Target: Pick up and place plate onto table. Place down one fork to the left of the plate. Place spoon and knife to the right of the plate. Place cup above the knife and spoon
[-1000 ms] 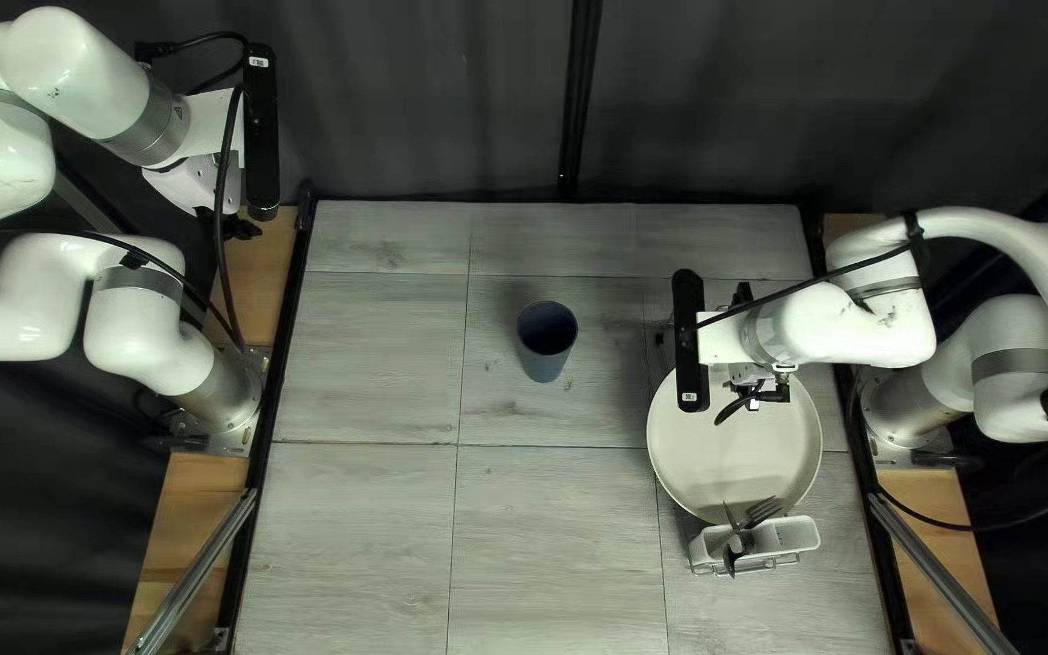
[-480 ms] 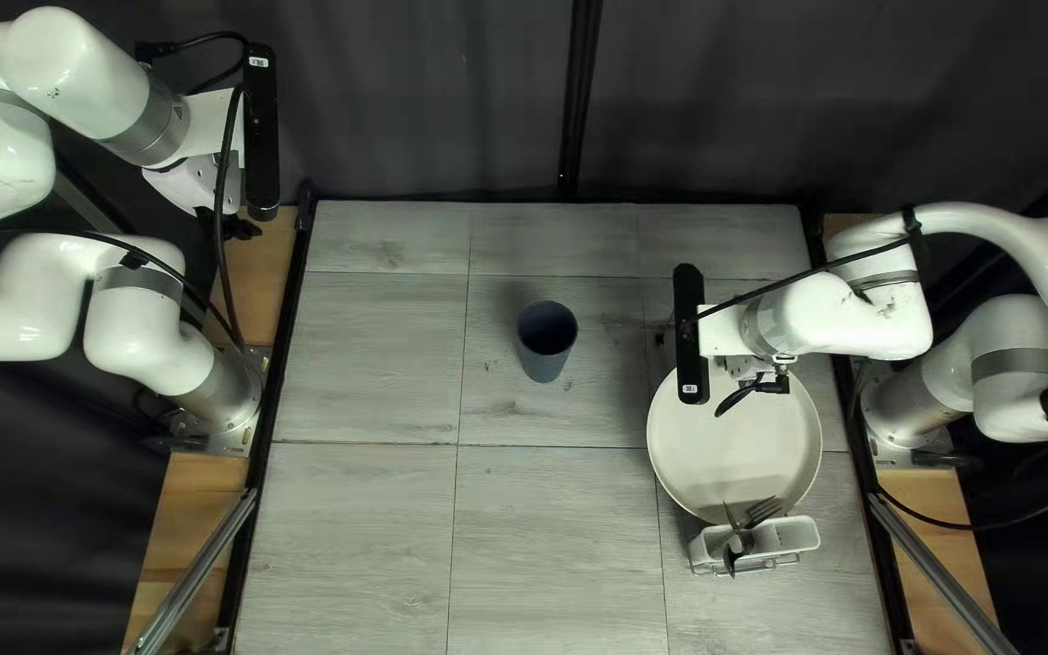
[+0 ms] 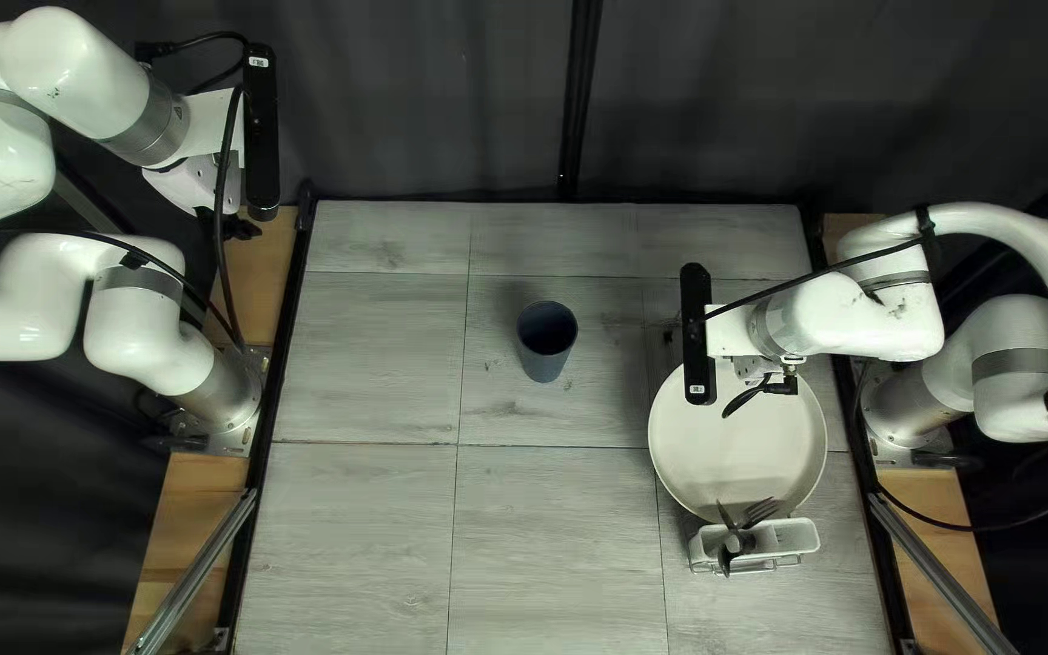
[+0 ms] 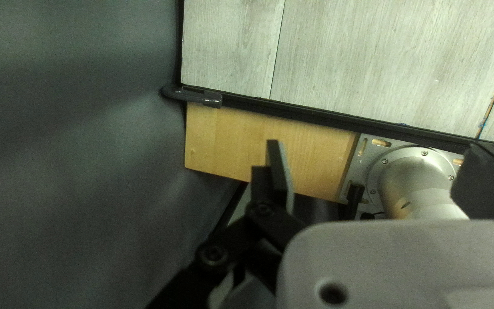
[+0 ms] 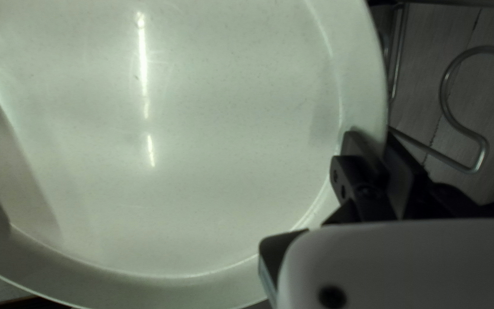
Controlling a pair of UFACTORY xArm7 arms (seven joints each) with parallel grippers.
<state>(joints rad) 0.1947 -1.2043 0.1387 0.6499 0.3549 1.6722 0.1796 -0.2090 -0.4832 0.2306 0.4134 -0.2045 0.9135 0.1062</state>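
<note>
At the far left of the top left view, the left arm (image 3: 75, 73) holds its claw (image 3: 231, 226) over the wooden strip (image 3: 255, 273) beside the surface (image 3: 366, 364). In the left wrist view that claw (image 4: 373, 144) is released, its two fingers well apart, with a metal arm base (image 4: 415, 177) near it.

Next, around the middle of the surface, a grey-blue cup (image 3: 545, 362) stands upright, mouth up.

Farther right, the right claw (image 3: 752, 366) is over the far part of the pale round plate (image 3: 730, 455). The right wrist view shows this claw (image 5: 373, 137) clenched on the plate's rim, one finger on each side, and bent wire (image 5: 444, 97) just past the rim. The plate has not been raised.

Just beside the plate's near rim is a white cutlery holder (image 3: 798, 534). A fork (image 3: 762, 510) and other metal cutlery (image 3: 733, 541) poke up from it, too small to tell apart. The right arm (image 3: 864, 318) reaches in from the right edge.
</note>
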